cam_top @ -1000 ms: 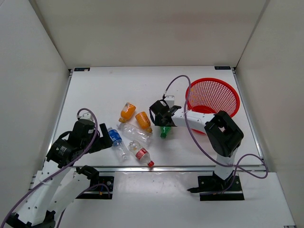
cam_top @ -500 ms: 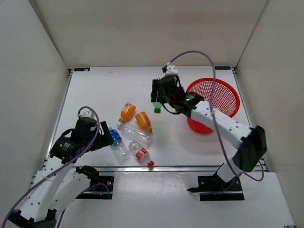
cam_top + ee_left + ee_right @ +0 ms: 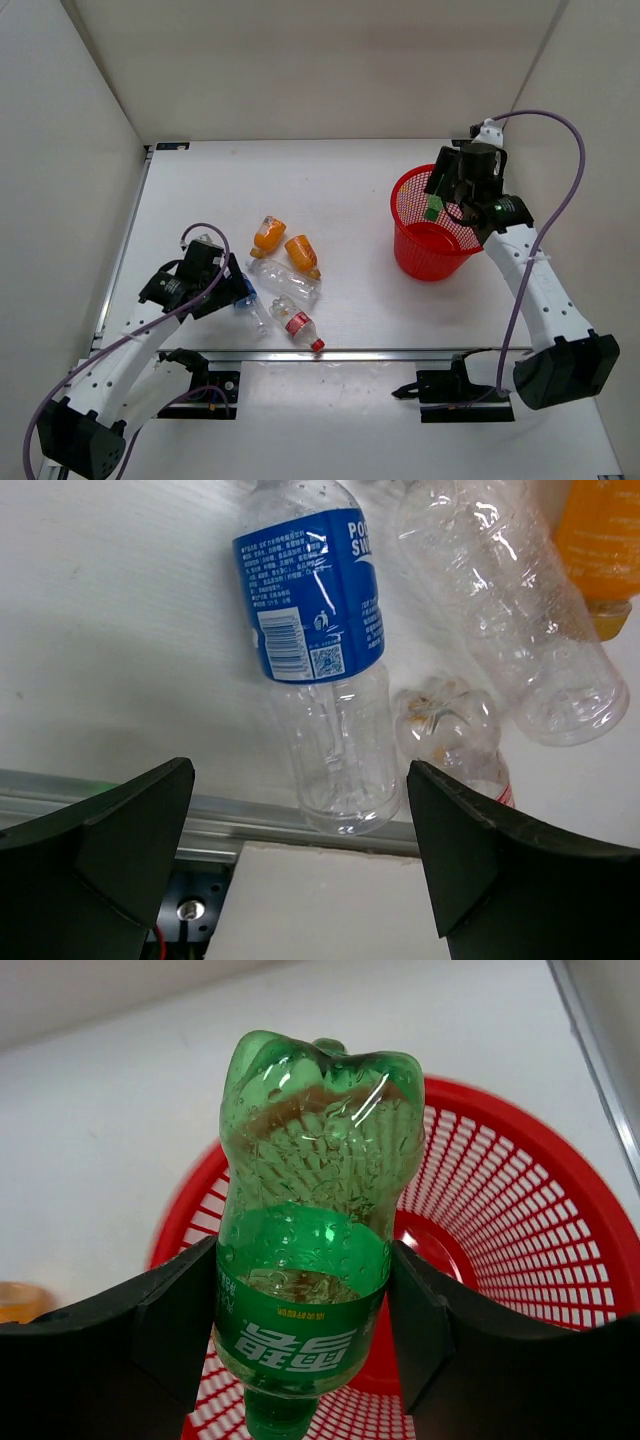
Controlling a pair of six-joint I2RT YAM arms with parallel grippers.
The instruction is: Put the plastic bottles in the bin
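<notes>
My right gripper [image 3: 440, 205] is opening around the green bottle [image 3: 305, 1260], which hangs cap down over the red mesh bin [image 3: 560, 1210]; from above, the green bottle [image 3: 433, 208] sits over the bin's [image 3: 400, 195] far side. My left gripper [image 3: 300, 780] stands open above the bottom end of the blue-labelled bottle [image 3: 315, 610], touching nothing. Beside it lie the plain clear bottle [image 3: 510, 620] and the red-labelled bottle [image 3: 455, 730]. On the table further back are two orange bottles [image 3: 267, 235] [image 3: 301, 253].
The table's metal front edge [image 3: 250, 825] runs just below the blue-labelled bottle's base. White walls close in the table on three sides. The bin stands at the right, near the right wall.
The right arm lifted the green bottle from mid-table and swung it right, over the bin. The left gripper moved in over the blue-labelled bottle.
</notes>
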